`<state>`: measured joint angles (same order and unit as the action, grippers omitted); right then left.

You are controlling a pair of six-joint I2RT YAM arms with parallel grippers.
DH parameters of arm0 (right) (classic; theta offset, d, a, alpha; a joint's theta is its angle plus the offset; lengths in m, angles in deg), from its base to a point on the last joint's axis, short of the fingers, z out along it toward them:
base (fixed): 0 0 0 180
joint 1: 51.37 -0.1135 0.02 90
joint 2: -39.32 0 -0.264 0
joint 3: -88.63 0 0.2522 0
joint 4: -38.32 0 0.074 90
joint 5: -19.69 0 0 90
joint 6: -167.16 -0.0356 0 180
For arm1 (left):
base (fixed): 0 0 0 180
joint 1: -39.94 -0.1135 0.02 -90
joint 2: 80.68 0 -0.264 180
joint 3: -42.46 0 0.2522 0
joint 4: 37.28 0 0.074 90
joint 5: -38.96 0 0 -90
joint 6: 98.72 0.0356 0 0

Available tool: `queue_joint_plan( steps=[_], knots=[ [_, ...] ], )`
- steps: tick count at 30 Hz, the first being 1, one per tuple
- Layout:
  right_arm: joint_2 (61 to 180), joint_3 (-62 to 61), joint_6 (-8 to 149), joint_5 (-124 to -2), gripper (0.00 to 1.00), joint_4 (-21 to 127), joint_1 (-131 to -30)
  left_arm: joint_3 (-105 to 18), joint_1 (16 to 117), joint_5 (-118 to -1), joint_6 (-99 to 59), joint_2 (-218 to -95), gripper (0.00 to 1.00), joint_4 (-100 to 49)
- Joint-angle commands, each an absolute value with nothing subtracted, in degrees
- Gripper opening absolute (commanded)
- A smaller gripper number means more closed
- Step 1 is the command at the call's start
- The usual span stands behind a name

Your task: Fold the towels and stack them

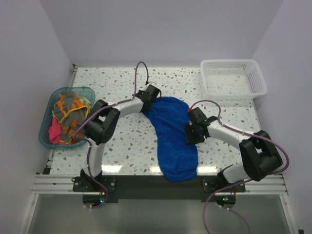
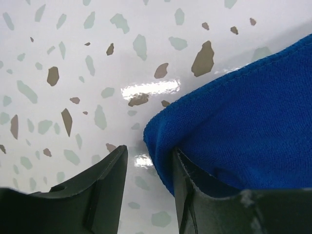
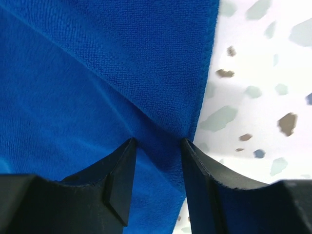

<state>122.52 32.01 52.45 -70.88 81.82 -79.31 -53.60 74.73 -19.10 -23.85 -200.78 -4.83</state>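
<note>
— Where's the blue towel [image 1: 173,136]?
— Spread down the middle of the overhead frame, its lower end past the bottom edge of the table [image 1: 126,146].
— And the claws?
— The left gripper [image 2: 148,156] is released at the towel's upper corner (cloth drapes one finger). The right gripper [image 3: 158,144] is part open at a fold at its right edge.
</note>
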Motion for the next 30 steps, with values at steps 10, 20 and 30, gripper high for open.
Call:
queue_joint_plan(
  steps=[10, 20, 30],
  knots=[
    [119.8, 27.5, 51.6, -64.2, 0.52, 96.5, -93.0, -51.5, 72.5, -22.9, -17.2, -199.3, 0.52, 2.7],
    [132.4, 0.4, 66.1, -69.5, 0.52, 94.3, -81.9, -42.7, 72.5, -28.9, -21.0, -194.3, 0.49, 0.2],
    [150.5, -7.7, 73.3, -61.7, 0.54, 79.9, -73.3, -40.0, 72.4, -30.0, -21.2, -191.4, 0.40, -0.7]
  ],
)
